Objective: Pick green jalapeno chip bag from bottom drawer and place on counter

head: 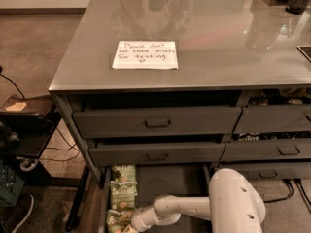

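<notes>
Camera view: pincer (128, 225) at nearest chip bag (116, 216), lengthwise along drawer (171, 180)

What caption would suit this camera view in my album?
Robot's hand low in the open dark-grey metal bottom drawer, at pale-green crinkly chip bags, under a glossy grey counter.

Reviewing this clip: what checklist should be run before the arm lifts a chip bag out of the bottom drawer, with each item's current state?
1. Bottom drawer pulled out: ok.
2. Bags present: ok, three lie in a row along the drawer's left side.
3. Gripper at the target: ok, it sits low in the drawer at the green jalapeno chip bag nearest the camera.
4. Bag secured in the gripper: cannot tell.
5. Landing space on the counter: ok, bare surface lies right of the paper note.
</notes>
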{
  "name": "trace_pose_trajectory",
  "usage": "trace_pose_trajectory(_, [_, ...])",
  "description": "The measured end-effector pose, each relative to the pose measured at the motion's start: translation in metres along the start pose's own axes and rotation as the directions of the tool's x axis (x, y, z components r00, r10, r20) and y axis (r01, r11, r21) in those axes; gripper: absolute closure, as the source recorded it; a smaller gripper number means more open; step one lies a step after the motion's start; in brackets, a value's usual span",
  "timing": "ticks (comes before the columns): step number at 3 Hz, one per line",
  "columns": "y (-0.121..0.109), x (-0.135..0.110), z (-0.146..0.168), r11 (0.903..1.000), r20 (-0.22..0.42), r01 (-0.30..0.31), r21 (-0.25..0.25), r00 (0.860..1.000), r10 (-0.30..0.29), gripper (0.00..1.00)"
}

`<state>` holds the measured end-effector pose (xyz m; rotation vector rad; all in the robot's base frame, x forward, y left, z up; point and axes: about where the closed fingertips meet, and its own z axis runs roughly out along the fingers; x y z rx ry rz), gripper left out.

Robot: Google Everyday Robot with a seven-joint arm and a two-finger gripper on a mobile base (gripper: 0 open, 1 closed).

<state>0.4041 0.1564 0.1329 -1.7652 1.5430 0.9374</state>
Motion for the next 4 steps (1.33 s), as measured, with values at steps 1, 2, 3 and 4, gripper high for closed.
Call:
trace_pose_trajectory(1, [0.0,-0.003,-0.002,1.0,0.0,0.0,0.0,1.0,0.0,0.99])
trace_pose_trajectory(2, [-0.005,-0.013,-0.033,0.9987,-0.026,0.03,0.042,0.999,-0.028,1.0])
trace_pose_trajectory(3, [-0.001,-0.038,-0.085,0.9942,-0.04,0.072,0.08,0.997,-0.069,1.0])
trace_pose_trajectory(4, [0.01,-0.066,-0.135,0.9938,-0.085,0.052,0.098,0.995,-0.044,1.0])
